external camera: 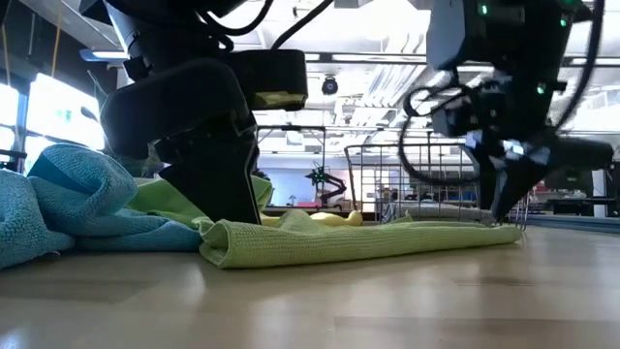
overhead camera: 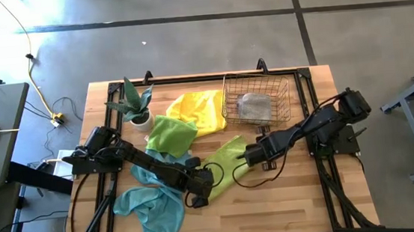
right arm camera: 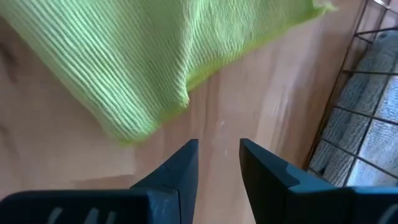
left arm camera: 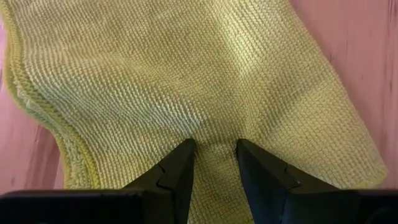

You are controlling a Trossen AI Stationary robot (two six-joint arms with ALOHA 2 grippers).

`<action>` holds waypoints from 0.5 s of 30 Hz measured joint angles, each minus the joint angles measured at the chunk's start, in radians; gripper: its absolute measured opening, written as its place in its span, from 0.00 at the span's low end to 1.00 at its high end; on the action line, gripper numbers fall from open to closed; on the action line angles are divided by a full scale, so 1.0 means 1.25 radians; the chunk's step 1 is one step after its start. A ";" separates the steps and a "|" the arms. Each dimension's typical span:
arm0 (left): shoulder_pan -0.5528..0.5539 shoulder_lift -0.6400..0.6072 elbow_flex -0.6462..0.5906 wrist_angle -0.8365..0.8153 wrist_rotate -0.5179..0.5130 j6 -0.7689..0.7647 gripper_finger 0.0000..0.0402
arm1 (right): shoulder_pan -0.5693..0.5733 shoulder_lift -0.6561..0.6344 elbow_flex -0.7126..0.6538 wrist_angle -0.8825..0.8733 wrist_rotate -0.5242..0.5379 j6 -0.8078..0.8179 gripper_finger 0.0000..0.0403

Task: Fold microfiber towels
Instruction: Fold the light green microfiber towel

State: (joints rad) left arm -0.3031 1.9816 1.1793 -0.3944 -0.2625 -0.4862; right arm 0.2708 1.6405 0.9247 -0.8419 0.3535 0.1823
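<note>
Lime green towel (overhead camera: 222, 160) flat mid-desk (overhead camera: 289, 199), left gripper (left arm camera: 214, 149) with jaws part open on its fabric, right gripper (right arm camera: 217, 146) beside its far edge, jaws apart, empty

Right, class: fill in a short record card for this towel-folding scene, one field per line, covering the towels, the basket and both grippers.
Being folded: lime green towel, flat on the table
Left gripper: pressed into that towel, a ridge of cloth between its fingers
Right gripper: over bare wood beside the towel's edge, jaws apart, holding nothing
Waiting: yellow towel, second green towel, teal towel
Wire basket: holds a grey towel
Also present: potted plant
</note>
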 joint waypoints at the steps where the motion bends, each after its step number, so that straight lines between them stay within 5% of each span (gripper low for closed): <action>1: 0.001 -0.001 0.000 0.002 -0.002 0.000 0.29 | 0.004 0.000 0.011 -0.004 -0.013 0.014 0.27; 8: 0.002 -0.025 -0.005 -0.015 0.001 0.042 0.29 | 0.047 -0.063 0.046 -0.023 -0.117 0.113 0.27; 15: 0.002 -0.048 -0.003 -0.004 -0.002 0.065 0.29 | 0.109 -0.159 0.025 0.044 -0.026 0.283 0.27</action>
State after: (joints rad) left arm -0.3003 1.9221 1.1759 -0.3995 -0.2655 -0.4049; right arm 0.4072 1.4422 0.9565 -0.7864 0.3213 0.5358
